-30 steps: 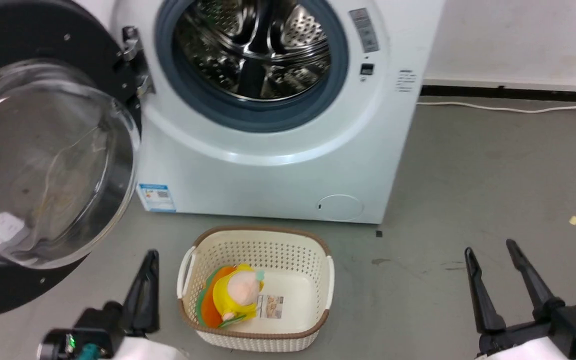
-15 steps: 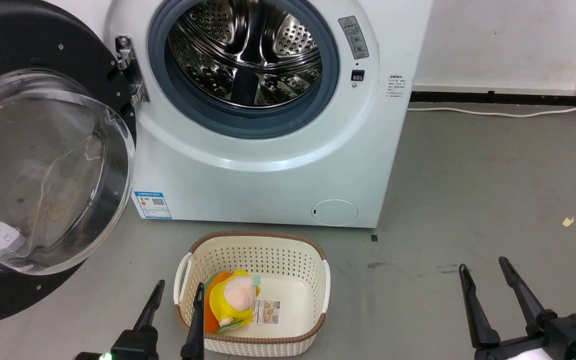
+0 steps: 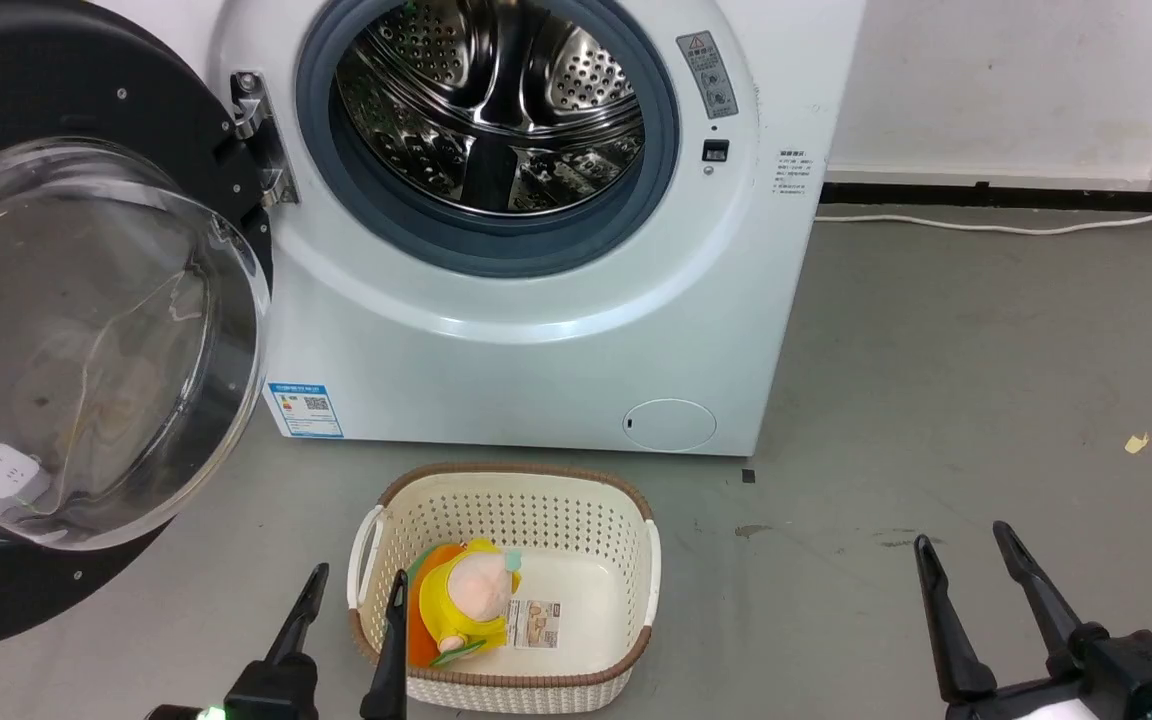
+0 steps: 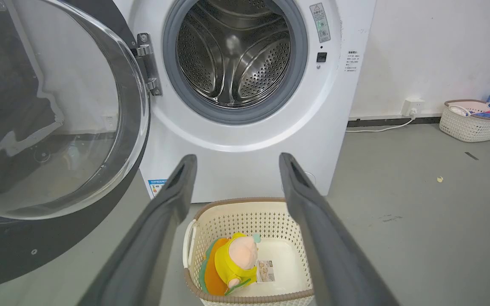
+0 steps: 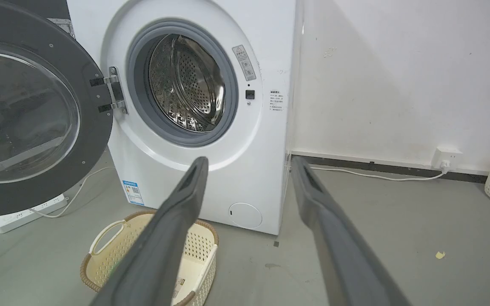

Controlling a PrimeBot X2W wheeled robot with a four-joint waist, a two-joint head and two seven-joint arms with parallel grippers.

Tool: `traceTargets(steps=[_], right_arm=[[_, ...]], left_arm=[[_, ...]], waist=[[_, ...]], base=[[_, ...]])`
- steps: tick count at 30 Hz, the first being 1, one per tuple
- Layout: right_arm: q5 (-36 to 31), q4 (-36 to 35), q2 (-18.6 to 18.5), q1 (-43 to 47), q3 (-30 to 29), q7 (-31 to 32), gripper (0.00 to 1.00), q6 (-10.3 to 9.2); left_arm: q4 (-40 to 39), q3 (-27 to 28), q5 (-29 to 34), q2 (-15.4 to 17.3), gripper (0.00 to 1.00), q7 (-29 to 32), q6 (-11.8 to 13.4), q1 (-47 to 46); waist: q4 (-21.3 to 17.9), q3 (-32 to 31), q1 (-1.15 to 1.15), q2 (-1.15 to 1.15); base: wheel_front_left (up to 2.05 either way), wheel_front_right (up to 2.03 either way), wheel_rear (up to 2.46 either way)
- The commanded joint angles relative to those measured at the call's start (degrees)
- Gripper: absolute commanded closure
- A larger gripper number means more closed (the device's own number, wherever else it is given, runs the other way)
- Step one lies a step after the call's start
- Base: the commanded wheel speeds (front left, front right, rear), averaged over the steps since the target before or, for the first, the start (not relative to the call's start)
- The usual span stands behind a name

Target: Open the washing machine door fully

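One round, glossy washing machine door (image 3: 86, 340)

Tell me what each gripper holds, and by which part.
Nothing is held: the left gripper and right gripper are both open and empty, clear of the washing machine door.

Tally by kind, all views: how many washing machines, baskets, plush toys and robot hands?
washing machine: 1
baskets: 2, front basket, wall basket
plush toy: 1
hands: 2, left hand, right hand
Total: 6
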Motion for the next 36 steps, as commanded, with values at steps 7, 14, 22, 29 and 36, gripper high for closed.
traceTargets(steps=[7,14,22,29,36], right_arm=[[-0.02,0.36,0.01,-0.01,0.12,0.03,1.00,0.00],[-0.15,0.31,0.01,-0.20,0.19,0.52,1.00,-0.01],[-0.41,0.22,0.03,-0.55,0.30,1.46,1.00,-0.01],[-0.64,0.14,0.05,-0.86,0.39,2.29,1.00,0.00],[-0.87,0.06,0.06,-1.16,0.49,3.11,1.00,0.00]], left_arm=[[0.15,-0.14,-0.52,-0.05,1.00,0.06,-0.09,-0.08],[-0.11,0.02,-0.38,-0.11,1.00,0.54,-0.09,-0.24],[-0.49,0.43,-0.08,-0.30,1.00,1.48,-0.11,-0.56],[-0.83,0.79,0.18,-0.47,1.00,2.30,-0.13,-0.83],[-1.17,1.15,0.44,-0.63,1.00,3.12,-0.14,-1.11]], waist=[[0.00,-0.05,0.00,0.00],[0.04,0.02,0.00,0.00],[0.11,0.15,0.00,0.00],[0.18,0.27,0.00,0.00],[0.24,0.38,0.00,0.00]], base=[[0.00,0.00,0.00],[0.00,0.00,0.00],[0.00,0.00,0.00],[0.00,0.00,0.00],[0.00,0.00,0.00]])
